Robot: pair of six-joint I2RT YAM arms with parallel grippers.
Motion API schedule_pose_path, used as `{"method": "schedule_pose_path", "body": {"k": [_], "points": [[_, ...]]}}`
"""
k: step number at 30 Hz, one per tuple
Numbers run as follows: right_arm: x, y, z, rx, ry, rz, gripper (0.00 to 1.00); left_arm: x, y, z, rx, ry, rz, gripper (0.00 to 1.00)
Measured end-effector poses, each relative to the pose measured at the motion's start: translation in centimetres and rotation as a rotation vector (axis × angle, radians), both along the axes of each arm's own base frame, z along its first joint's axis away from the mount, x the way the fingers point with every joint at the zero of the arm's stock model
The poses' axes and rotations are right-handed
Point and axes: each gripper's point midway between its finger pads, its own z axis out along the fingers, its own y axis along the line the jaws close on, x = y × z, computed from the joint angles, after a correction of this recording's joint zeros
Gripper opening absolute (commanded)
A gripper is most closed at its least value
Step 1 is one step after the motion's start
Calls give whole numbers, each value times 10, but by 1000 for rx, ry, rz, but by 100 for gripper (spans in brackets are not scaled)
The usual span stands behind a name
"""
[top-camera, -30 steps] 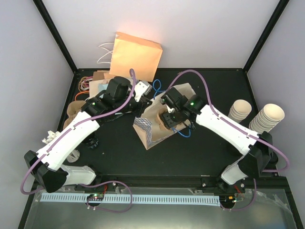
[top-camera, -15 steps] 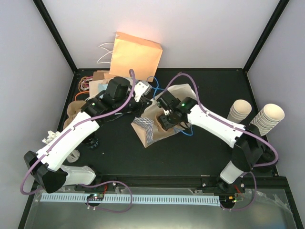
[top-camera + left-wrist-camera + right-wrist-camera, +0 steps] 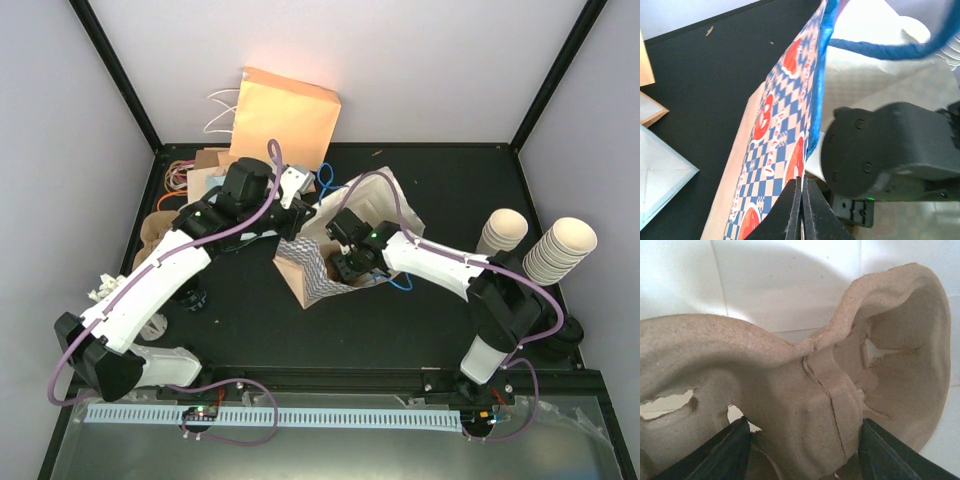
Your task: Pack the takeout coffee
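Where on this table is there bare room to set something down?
Bare table: the near strip between the blue-checked paper bag and the front edge; and back right, between bag and cup stacks. Crowded: the back-left corner with kraft bags, and the centre around the bag.

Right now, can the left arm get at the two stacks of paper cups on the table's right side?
Probably not. The jaws of the left arm are shut on the rim of the blue-checked paper bag, and that bag and the right arm stand between it and the stacks.
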Motion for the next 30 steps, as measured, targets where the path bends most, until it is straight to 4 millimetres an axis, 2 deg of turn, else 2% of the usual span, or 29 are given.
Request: {"method": "schedule_pose_path", "body": {"k": [7,10,14,19,23,30], "points": [[2,11,-10,12,-16,40,64,20,11,-12,9,33,58,2],[1,13,-12,-6,-29,60,75,23,14,-15,9,44,67,2],[0,17,-8,-1,-52,75,83,26,15,-17,6,57,67,3],[4,16,16,23,-116,68,96,26,14,-18,1,73,56,3],[7,17,37,40,-150,71,96,23,13,-20,-1,88,42,3],[7,19,59,52,-131,60,92,22,12,-17,-8,91,34,3]]}}
